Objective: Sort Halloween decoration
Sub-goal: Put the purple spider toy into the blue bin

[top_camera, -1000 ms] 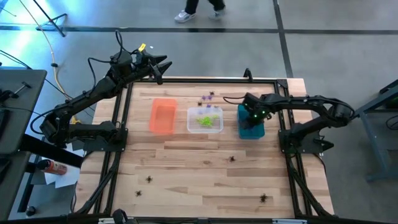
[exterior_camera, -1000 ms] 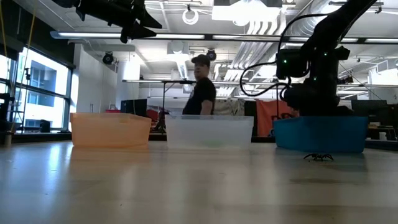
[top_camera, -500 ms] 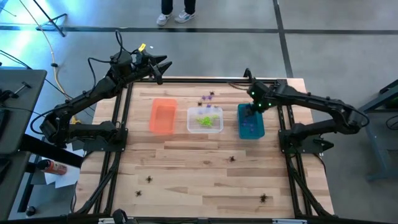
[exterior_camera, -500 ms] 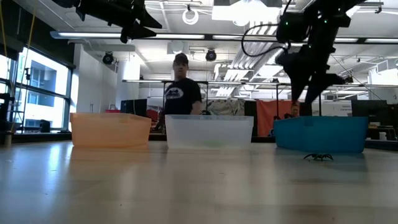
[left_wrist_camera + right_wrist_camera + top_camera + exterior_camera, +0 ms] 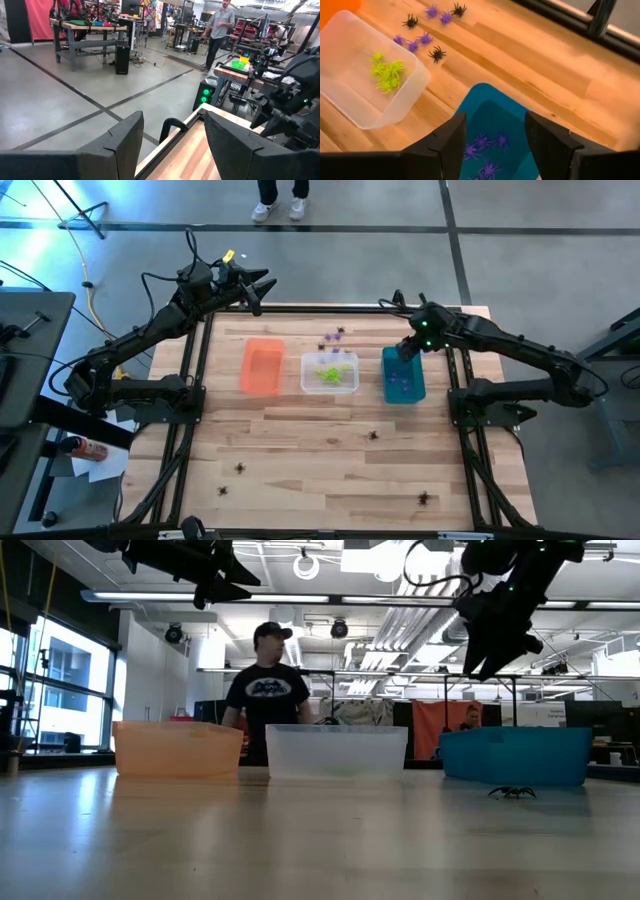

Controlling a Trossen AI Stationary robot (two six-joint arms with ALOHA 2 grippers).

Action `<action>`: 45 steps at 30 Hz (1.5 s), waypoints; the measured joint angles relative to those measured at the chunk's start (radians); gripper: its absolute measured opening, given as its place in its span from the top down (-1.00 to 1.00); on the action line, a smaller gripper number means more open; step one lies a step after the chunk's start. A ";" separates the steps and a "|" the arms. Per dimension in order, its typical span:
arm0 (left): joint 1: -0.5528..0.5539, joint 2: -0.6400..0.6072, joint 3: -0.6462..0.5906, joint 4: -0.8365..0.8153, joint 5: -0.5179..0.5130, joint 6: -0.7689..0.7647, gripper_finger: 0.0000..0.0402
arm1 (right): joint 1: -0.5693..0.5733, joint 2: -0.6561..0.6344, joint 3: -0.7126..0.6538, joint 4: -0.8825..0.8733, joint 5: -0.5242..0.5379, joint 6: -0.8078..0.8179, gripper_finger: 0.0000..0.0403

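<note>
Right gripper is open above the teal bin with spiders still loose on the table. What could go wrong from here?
1. Behind the clear bin, purple spiders and black spiders lie mixed close together; the right gripper, open over the teal bin, might pinch two colours at once.
2. That cluster sits near the clear bin's wall, so a low approach could nudge it.
3. The black spider near the teal bin is tiny and easily missed.

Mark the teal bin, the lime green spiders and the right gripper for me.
teal bin (image 5: 479, 102): right wrist view, on its far inside wall.
lime green spiders (image 5: 387, 74): right wrist view, on the middle of the cluster in the clear bin.
right gripper (image 5: 406, 350): high view, between its fingertips, over the teal bin's far end.
</note>
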 joint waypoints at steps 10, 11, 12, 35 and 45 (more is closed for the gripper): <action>0.000 0.000 0.000 0.000 0.000 0.000 0.01 | -0.034 -0.179 -0.056 0.116 -0.077 -0.101 0.04; 0.000 0.000 0.000 0.000 0.000 0.000 0.01 | -0.036 -0.190 -0.063 0.144 -0.094 -0.105 0.04; 0.000 0.000 0.000 0.003 0.000 0.000 0.01 | -0.036 -0.199 -0.070 0.173 -0.112 -0.106 0.04; -0.144 0.285 0.213 -0.294 0.060 -0.362 0.01 | -0.034 -0.104 -0.074 0.501 -0.262 -0.044 0.04; -0.143 0.754 0.477 -0.534 0.055 -0.229 0.01 | -0.034 0.041 -0.075 0.568 -0.261 0.047 0.03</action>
